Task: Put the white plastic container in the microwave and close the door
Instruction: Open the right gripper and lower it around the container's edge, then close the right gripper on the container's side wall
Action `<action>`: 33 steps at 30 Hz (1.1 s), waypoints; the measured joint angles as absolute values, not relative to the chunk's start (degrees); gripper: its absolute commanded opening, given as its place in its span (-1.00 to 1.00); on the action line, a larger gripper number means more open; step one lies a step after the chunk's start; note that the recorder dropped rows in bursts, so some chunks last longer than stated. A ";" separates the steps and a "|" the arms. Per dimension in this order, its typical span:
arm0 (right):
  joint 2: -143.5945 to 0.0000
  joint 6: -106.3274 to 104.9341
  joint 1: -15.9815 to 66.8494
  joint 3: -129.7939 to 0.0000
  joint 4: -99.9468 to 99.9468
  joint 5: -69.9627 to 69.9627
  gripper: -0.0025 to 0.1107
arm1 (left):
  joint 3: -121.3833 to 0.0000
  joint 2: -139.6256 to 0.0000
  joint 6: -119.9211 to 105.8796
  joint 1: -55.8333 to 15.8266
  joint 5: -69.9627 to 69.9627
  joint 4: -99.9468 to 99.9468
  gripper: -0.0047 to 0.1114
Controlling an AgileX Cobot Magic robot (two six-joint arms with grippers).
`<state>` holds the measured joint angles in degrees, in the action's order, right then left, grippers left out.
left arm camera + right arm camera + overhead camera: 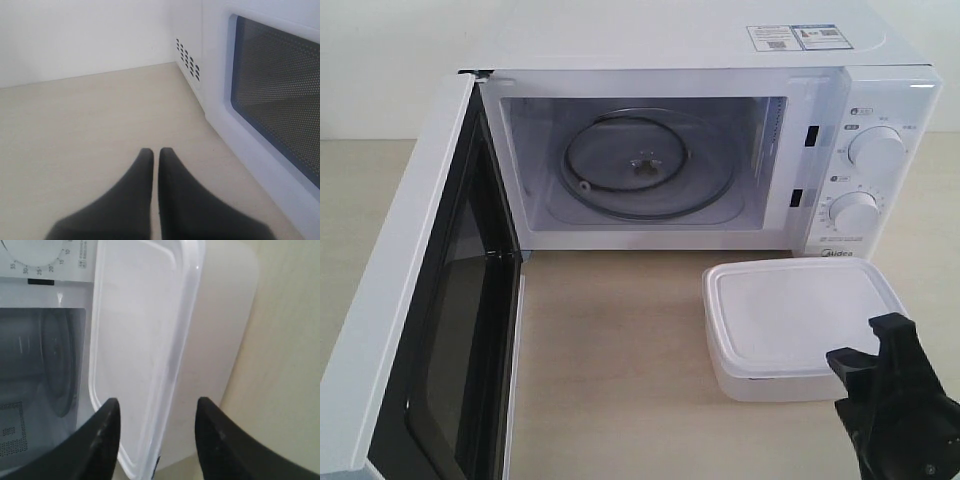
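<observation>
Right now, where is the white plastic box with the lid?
In the exterior view, the shallow white plastic container sits on the table at right, just before the dials of the white microwave, the black right gripper at its near corner.

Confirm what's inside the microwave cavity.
Only the glass turntable shows inside the microwave; the white plastic container sits outside on the table. The cavity's ceiling is hidden by the front frame.
</observation>
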<state>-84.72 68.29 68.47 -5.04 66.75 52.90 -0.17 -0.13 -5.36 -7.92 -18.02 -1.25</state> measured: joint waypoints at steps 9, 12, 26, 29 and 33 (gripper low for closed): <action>-92.29 71.09 68.47 -6.57 67.03 51.92 -0.14 | -0.17 -0.13 -5.36 -7.92 -18.02 -1.25 -0.84; -97.20 77.64 68.47 -7.05 63.85 54.44 -0.14 | -0.17 -0.13 -5.36 -7.92 -18.02 -1.25 -0.84; -98.92 82.08 60.32 -7.69 52.55 59.03 -0.14 | -0.17 -0.13 -5.36 -7.92 -18.02 -1.25 -0.84; -98.92 82.08 60.09 -7.69 52.17 60.36 -0.14 | -0.17 -0.13 -5.36 -7.92 -18.02 -1.25 -0.84; -98.92 82.32 59.98 -7.69 51.94 60.35 -0.14 | -0.17 -0.13 -5.36 -7.92 -18.02 -1.25 -0.84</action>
